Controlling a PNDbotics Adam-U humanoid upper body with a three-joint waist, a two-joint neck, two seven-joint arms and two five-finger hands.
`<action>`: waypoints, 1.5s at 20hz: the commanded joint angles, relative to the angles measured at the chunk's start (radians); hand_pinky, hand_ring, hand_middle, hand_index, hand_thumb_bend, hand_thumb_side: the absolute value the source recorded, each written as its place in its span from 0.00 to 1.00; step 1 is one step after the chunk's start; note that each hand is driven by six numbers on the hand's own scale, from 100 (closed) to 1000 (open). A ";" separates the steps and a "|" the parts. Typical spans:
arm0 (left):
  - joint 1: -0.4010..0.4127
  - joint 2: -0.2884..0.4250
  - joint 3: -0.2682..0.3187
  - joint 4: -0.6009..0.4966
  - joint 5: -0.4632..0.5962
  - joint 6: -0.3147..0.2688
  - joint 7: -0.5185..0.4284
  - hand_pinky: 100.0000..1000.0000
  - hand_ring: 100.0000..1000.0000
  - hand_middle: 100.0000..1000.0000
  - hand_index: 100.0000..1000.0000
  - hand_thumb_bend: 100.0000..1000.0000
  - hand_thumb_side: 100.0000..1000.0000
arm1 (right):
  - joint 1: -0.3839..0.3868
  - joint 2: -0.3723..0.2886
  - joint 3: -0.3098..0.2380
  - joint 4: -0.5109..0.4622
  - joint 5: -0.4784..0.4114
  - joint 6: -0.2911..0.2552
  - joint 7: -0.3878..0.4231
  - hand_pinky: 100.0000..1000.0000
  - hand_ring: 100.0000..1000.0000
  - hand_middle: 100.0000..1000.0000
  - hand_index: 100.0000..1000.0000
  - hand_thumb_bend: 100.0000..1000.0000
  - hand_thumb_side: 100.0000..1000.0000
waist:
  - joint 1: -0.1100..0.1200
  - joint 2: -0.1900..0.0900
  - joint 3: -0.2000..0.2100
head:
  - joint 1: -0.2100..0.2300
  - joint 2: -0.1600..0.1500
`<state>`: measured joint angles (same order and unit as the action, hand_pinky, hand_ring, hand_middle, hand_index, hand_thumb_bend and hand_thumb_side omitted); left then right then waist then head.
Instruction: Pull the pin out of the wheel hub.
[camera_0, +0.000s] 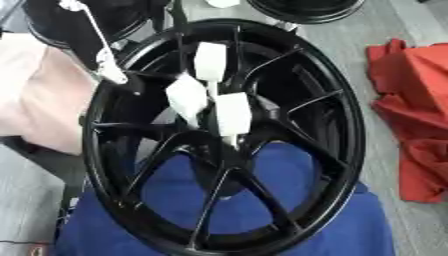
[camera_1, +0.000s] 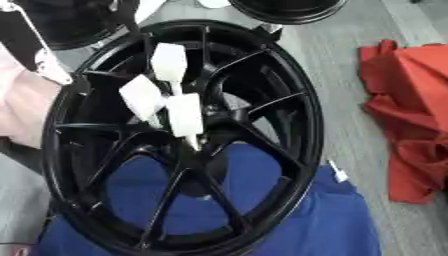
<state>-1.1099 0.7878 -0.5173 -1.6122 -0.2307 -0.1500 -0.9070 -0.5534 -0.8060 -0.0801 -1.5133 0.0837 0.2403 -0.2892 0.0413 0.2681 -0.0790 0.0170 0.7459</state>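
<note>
A black spoked wheel (camera_0: 346, 125) lies tilted on a blue cloth (camera_0: 297, 220). Three white pins with cube-shaped heads stand close together at its hub (camera_0: 219, 147): one at the back (camera_0: 210, 60), one on the left (camera_0: 186, 95), one nearest the centre (camera_0: 234, 112). Their thin stems run down toward the hub. A black arm part with white trim (camera_0: 107, 62) comes in from the upper left and ends by the wheel's left rim. I cannot make out a hand's shape there. Nothing touches the pins. My right hand does not show.
Another black wheel (camera_0: 306, 10) lies at the top edge, and a dark round shape (camera_0: 52, 25) sits at the top left. A red cloth (camera_0: 411, 100) lies crumpled on the grey floor at the right, a pink cloth (camera_0: 35, 90) at the left.
</note>
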 joint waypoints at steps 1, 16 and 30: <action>-0.024 0.006 0.004 0.009 0.014 -0.003 0.000 0.69 0.60 0.68 0.79 0.49 0.13 | -0.014 -0.028 -0.010 -0.012 -0.005 0.000 -0.007 0.80 0.64 0.69 0.73 0.00 0.79 | -0.005 -0.015 -0.001 | 0.004 0.000; -0.043 -0.044 -0.041 0.066 0.045 -0.016 0.000 0.67 0.55 0.62 0.75 0.47 0.15 | -0.022 -0.020 -0.009 -0.012 -0.013 0.000 -0.026 0.79 0.63 0.68 0.72 0.00 0.79 | -0.002 -0.009 -0.012 | 0.014 0.018; -0.040 -0.068 -0.072 0.110 0.036 -0.031 0.000 0.62 0.48 0.59 0.72 0.44 0.13 | -0.022 -0.014 -0.011 -0.010 -0.023 0.001 -0.042 0.79 0.63 0.68 0.72 0.00 0.79 | -0.007 -0.003 -0.020 | 0.028 0.024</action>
<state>-1.1367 0.7122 -0.5817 -1.5095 -0.1852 -0.1761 -0.9043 -0.5619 -0.7963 -0.0797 -1.5132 0.0663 0.2404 -0.3246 0.0406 0.2778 -0.0967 0.0421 0.7640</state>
